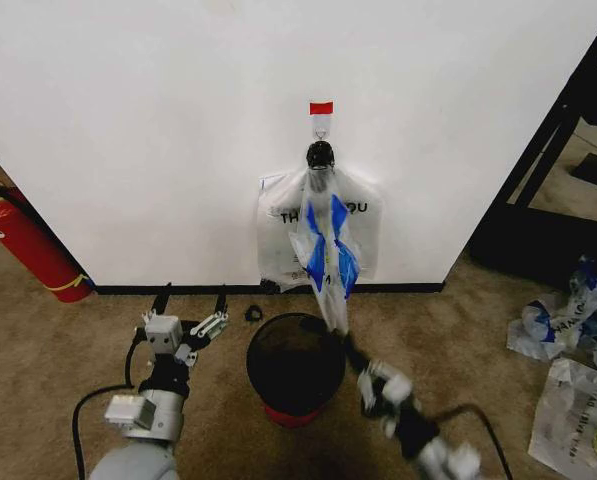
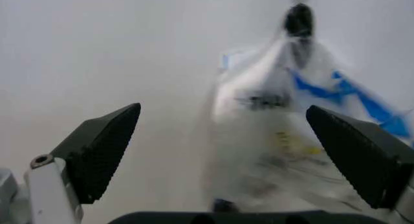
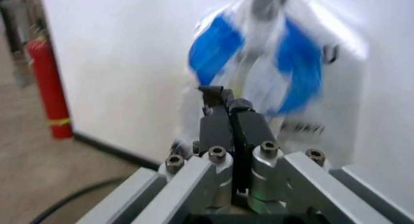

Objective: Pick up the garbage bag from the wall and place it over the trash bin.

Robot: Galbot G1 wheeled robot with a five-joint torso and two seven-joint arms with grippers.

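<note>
Right claw (image 3: 228, 99) pinches thin crinkled garbage bag (image 1: 327, 250).

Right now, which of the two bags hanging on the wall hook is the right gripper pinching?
The garbage bag with blue patches, hanging in front. The right gripper has its jaws shut on its lower end, above the trash bin. The plain white THANK YOU bag behind hangs untouched.
</note>
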